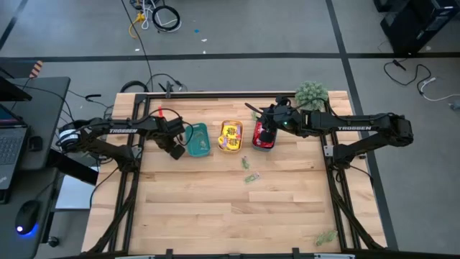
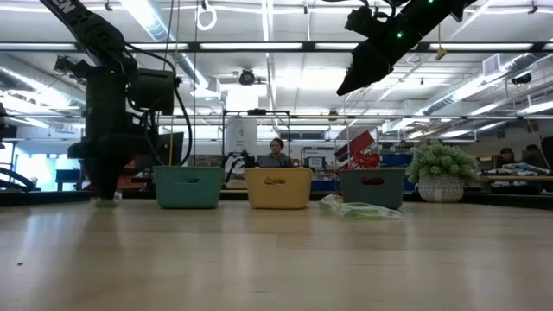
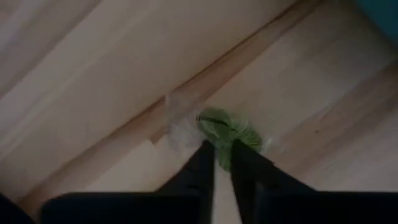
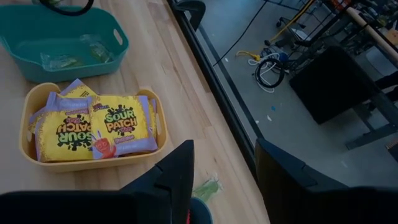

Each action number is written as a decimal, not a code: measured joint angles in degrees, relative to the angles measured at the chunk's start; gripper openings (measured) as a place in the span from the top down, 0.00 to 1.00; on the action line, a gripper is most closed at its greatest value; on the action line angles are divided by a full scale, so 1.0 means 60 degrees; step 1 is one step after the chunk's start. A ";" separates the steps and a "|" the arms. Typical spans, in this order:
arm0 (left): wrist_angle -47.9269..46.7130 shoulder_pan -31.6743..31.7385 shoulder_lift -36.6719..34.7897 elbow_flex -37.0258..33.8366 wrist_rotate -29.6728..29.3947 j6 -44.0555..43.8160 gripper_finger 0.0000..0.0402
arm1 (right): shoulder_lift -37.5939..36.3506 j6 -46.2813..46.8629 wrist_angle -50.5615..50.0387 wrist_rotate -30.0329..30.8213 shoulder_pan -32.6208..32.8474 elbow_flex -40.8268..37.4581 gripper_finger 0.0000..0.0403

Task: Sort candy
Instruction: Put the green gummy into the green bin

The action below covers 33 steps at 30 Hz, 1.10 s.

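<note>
A wooden surface [image 1: 230, 208] seen from above, with three small trays in a row along its far side: a teal tray [image 1: 198, 139] on the left, a yellow tray [image 1: 231, 137] in the middle and a blue-grey tray [image 1: 263, 135] on the right. Most of the sorting looks done. The yellow tray is filled with yellow packets [image 4: 93, 129], the right tray holds red packets [image 1: 262, 139], and the teal tray holds a few pale green pieces in clear wrap [image 4: 65, 57]. What remains, as far as can be seen, is a small cluster of green pieces [image 1: 249, 170] lying loose on the surface just near of the yellow tray, another green piece just beyond the right tray, and one green piece [image 3: 227, 132] under the left arm. The left hand [image 3: 223, 157] is down on the surface just left of the teal tray, its fingers nearly together and pinching the wrapper of that green piece, which is touching the wood. The right hand [image 4: 224, 180] hovers above the right tray, beside a fuzzy green plant [image 1: 311, 95], with its fingers apart and nothing between them. More green bits [image 1: 325, 236] lie at the near right edge; whether these are candy cannot be told.
</note>
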 joint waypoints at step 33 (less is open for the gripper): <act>0.2052 -0.0637 0.0522 0.2500 0.0951 0.1348 0.84 | 0.0000 0.0536 -0.0022 -0.0497 0.0000 -0.0003 0.61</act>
